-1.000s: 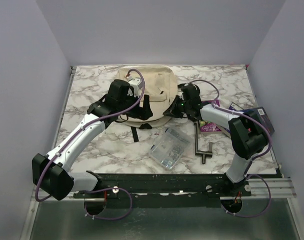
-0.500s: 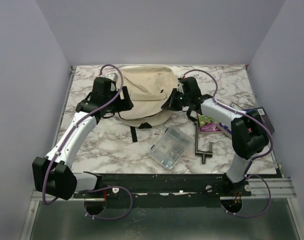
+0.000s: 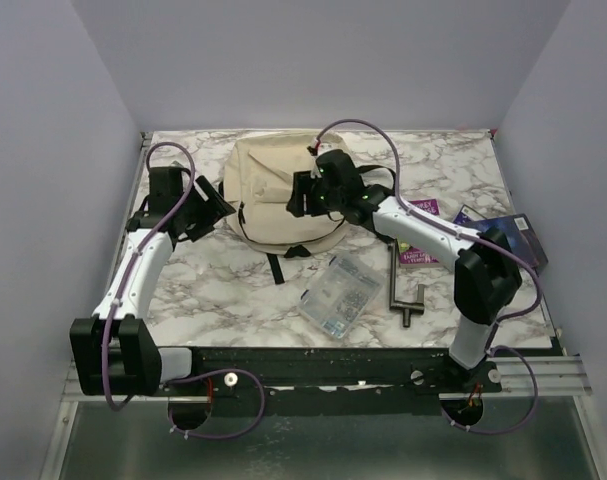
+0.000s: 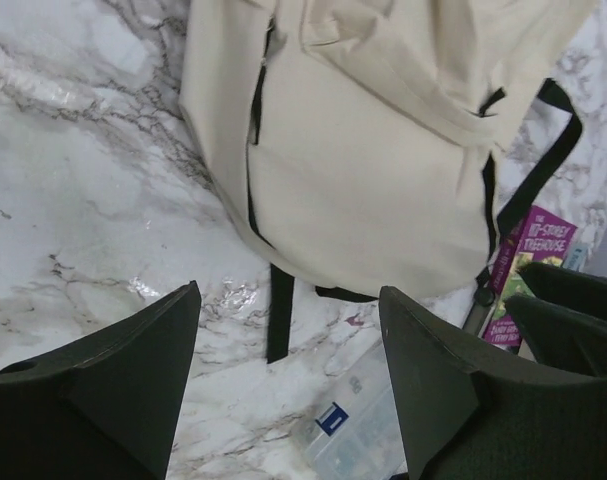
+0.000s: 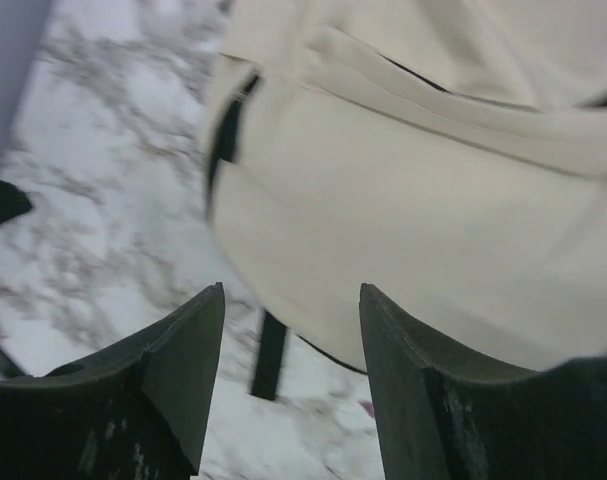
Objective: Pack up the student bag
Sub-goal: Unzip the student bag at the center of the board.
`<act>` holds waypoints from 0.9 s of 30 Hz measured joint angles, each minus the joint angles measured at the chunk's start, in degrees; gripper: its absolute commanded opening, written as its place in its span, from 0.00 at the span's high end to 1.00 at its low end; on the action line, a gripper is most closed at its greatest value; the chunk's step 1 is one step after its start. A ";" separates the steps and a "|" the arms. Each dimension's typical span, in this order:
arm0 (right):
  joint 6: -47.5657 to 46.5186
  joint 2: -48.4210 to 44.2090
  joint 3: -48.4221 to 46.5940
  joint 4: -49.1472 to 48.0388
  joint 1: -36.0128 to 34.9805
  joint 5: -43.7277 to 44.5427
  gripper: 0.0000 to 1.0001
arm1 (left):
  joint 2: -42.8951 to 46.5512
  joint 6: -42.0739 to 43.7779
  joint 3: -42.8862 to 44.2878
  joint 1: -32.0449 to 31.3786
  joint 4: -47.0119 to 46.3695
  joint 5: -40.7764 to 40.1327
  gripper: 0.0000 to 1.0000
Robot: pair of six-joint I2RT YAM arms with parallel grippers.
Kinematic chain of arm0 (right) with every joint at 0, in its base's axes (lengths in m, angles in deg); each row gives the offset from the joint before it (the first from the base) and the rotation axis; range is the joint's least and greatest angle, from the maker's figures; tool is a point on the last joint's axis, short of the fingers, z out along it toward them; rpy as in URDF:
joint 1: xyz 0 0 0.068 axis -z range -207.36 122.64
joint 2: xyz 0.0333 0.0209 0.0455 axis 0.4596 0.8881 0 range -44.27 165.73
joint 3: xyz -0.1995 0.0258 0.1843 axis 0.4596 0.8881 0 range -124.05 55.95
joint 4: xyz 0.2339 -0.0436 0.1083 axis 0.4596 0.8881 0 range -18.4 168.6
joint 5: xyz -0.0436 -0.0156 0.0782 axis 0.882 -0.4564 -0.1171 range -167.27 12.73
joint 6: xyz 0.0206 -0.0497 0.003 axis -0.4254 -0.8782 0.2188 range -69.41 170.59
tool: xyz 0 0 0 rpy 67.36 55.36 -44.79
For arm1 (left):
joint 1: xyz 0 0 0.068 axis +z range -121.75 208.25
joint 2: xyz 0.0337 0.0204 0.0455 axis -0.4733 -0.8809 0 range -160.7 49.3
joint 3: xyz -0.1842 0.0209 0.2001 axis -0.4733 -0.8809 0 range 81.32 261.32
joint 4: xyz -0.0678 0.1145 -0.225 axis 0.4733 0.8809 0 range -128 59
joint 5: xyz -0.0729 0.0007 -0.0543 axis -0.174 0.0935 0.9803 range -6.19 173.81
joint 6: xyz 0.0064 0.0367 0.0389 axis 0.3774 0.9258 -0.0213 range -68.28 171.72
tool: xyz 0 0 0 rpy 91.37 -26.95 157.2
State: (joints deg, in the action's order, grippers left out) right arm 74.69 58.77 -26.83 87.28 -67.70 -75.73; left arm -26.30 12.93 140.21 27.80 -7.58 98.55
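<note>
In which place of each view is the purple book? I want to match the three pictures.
Top external: the purple book lies right of centre, to the right of the student bag.
Left wrist: the book is at the right edge, beside the bag's lower corner.
Right wrist: not in view.
Shared landmark: the black strap sticking out from under the bag shows in all three views.

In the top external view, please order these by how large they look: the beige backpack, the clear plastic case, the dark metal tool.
1. beige backpack, clearly largest.
2. clear plastic case.
3. dark metal tool, thin, least area.
</note>
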 measured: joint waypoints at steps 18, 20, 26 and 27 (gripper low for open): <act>25.53 32.02 -11.17 -32.57 -1.20 -24.50 0.66 | 10.12 5.64 -3.65 -1.95 -5.97 0.39 0.26; 25.90 32.37 -11.76 -33.16 -1.20 -24.83 0.66 | 10.01 5.66 -3.65 -1.95 -6.03 0.85 0.26; 26.93 34.05 -14.93 -35.69 -1.22 -25.46 0.65 | 9.66 5.64 -3.65 -1.95 -6.58 1.79 0.26; 27.04 34.58 -15.69 -35.80 -1.22 -25.49 0.64 | 9.66 5.64 -3.65 -1.95 -6.69 1.88 0.26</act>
State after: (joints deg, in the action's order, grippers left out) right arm 101.72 93.35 -42.53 51.48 -68.92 -101.22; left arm -16.64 18.57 136.56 25.86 -14.27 100.43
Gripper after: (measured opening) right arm 0.344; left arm 0.737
